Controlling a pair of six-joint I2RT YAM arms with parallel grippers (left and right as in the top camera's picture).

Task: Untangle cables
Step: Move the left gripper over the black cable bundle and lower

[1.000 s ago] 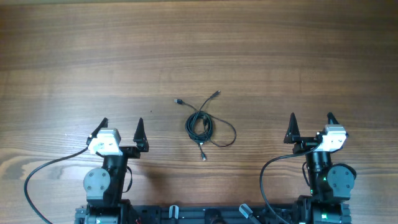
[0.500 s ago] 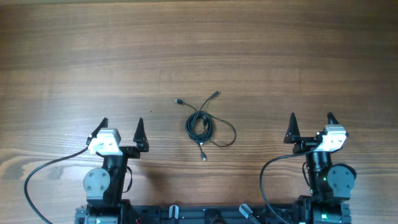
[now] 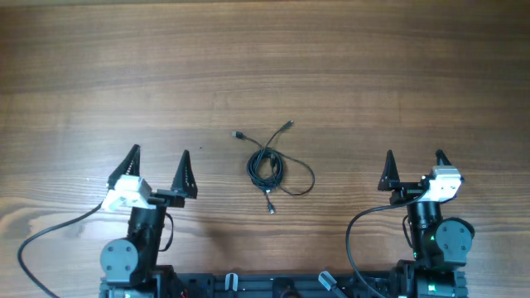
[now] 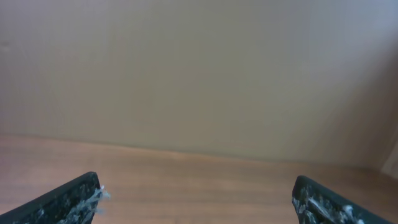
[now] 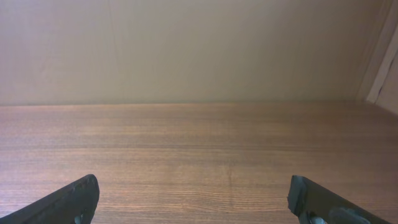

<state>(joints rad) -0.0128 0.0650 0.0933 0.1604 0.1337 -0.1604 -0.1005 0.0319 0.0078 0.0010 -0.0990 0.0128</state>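
The cables (image 3: 268, 165) lie in one tangled bundle of thin black cords at the middle of the wooden table in the overhead view, coiled in the centre with plug ends sticking out up-left, up-right and downward. My left gripper (image 3: 158, 164) stands open to the left of the bundle, well apart from it. Off to the right, my right gripper (image 3: 414, 164) is open too, also clear of the cords. Both wrist views show only bare wood between the spread fingertips (image 4: 74, 199) (image 5: 71, 199); the cables are out of view there.
The wooden table (image 3: 265, 66) stretches wide behind the bundle. Thicker black arm wires (image 3: 50, 232) (image 3: 356, 240) loop near both arm bases at the front edge. A pale wall (image 5: 199, 50) rises beyond the table's far edge.
My left arm has shifted a little to the left and forward, its fingertips now higher in the overhead view. The right arm and the cables have not moved.
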